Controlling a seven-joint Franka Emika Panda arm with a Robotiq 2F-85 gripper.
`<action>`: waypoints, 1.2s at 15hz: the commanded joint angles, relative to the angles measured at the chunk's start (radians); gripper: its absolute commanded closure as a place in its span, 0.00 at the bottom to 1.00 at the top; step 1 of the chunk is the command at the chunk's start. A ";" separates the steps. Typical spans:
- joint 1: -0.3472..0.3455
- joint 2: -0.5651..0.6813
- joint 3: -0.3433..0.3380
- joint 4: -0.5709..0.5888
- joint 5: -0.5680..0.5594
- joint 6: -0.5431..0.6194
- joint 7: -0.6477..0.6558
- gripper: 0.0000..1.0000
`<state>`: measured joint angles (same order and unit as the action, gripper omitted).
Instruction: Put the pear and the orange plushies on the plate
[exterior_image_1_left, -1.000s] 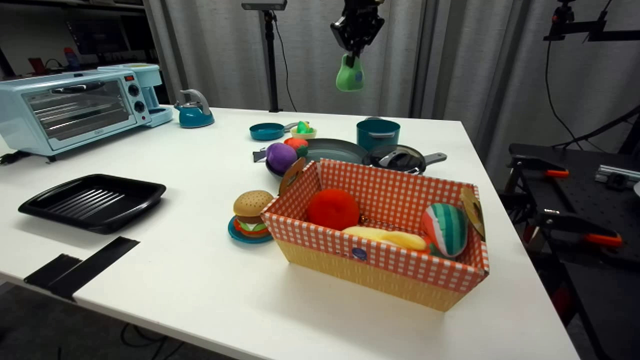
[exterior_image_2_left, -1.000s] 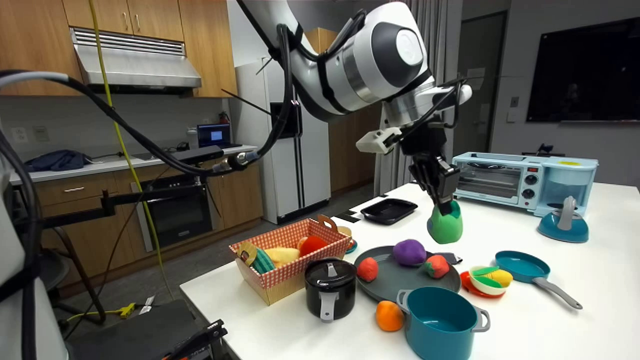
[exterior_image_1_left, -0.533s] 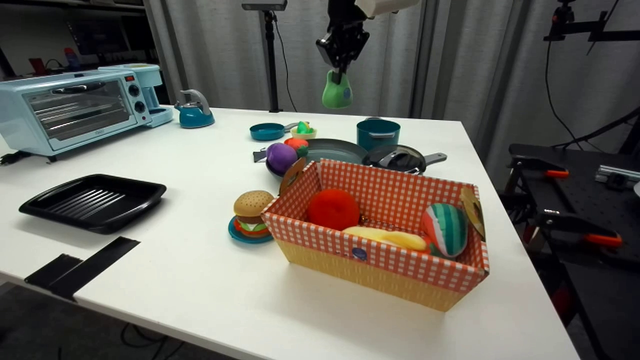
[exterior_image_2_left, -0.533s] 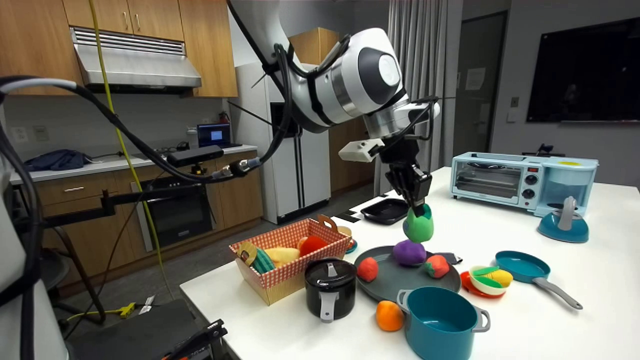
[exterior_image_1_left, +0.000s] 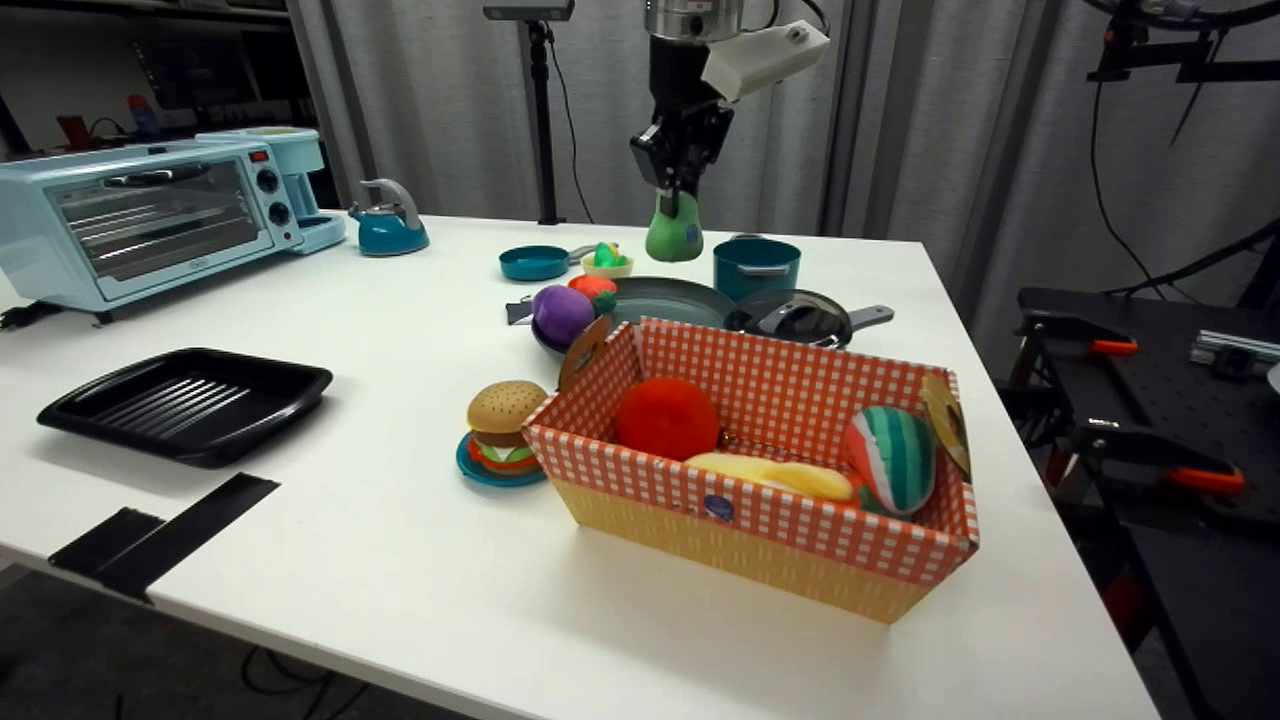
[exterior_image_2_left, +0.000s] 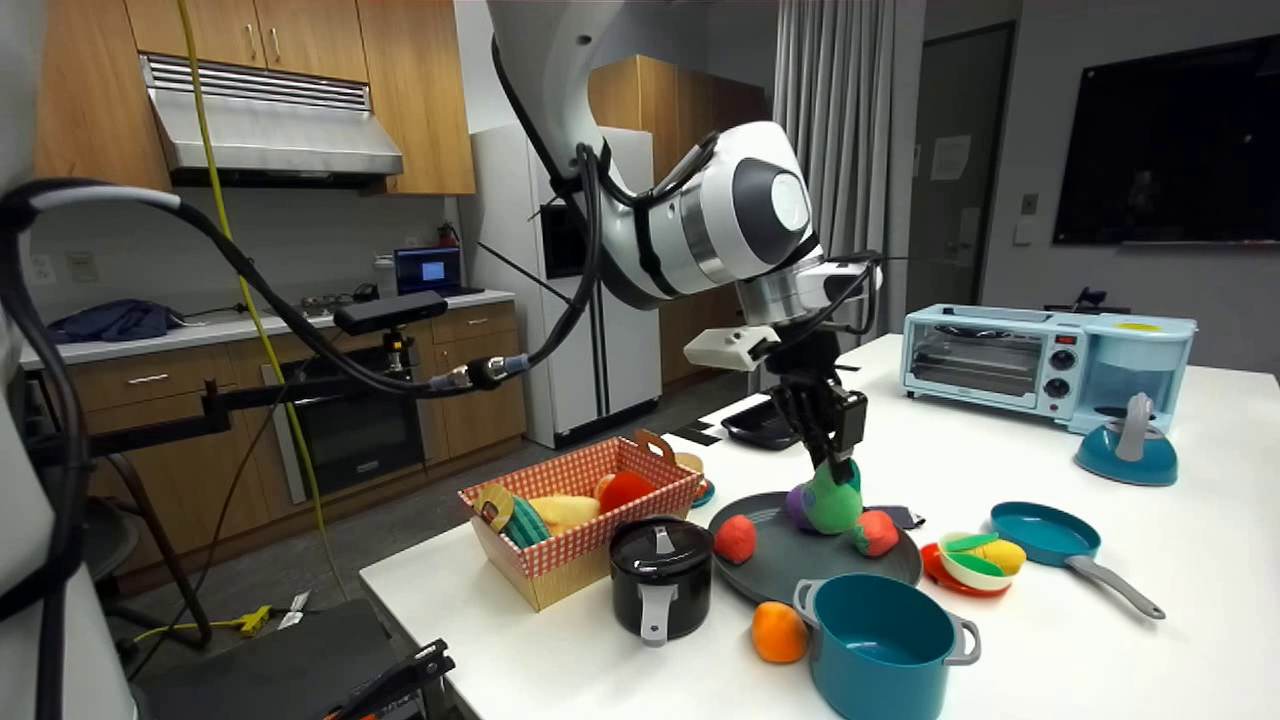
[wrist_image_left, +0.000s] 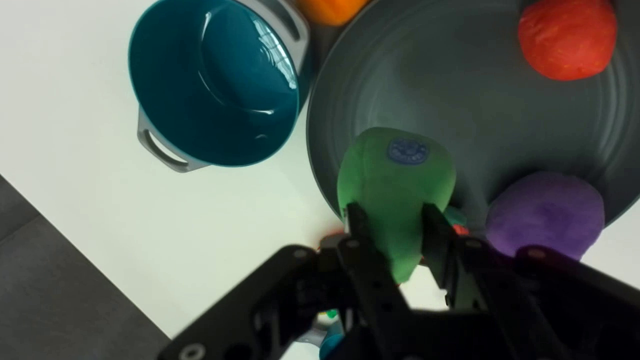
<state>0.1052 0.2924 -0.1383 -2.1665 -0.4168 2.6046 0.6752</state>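
1. Fingers (wrist_image_left: 436, 237) clamped on the pear (wrist_image_left: 395, 180), one either side of its narrow end, presumably so the broad bottom lands first.
2. It hangs over the plate (wrist_image_left: 475, 100), towards the rim in the wrist view; the purple toy (wrist_image_left: 545, 212) takes up neighbouring room, perhaps why it's off-centre.
3. And the orange (exterior_image_2_left: 779, 632)? Sitting on the bench (exterior_image_2_left: 1100, 660), just beside the teal pot (exterior_image_2_left: 880, 690), off the plate, probably saved for the next trip.

My arm (exterior_image_2_left: 625, 262): white shell (exterior_image_2_left: 742, 140) | dark grey joint cap (exterior_image_2_left: 760, 208) with white disc (exterior_image_2_left: 790, 202) | silver band (exterior_image_2_left: 704, 236) | black cable (exterior_image_2_left: 594, 215), black straps (exterior_image_2_left: 648, 245) | boxy off-white block (exterior_image_1_left: 766, 62) | from here I see my claw (wrist_image_left: 393, 215): black, round screw heads (wrist_image_left: 192, 351)
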 joint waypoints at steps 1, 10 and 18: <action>0.016 0.018 -0.012 0.026 -0.015 -0.021 -0.030 0.35; 0.053 -0.067 0.018 -0.024 0.003 -0.099 -0.074 0.00; 0.054 -0.208 0.150 -0.044 0.148 -0.247 -0.092 0.00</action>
<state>0.1576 0.1609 -0.0291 -2.1780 -0.3388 2.4061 0.6140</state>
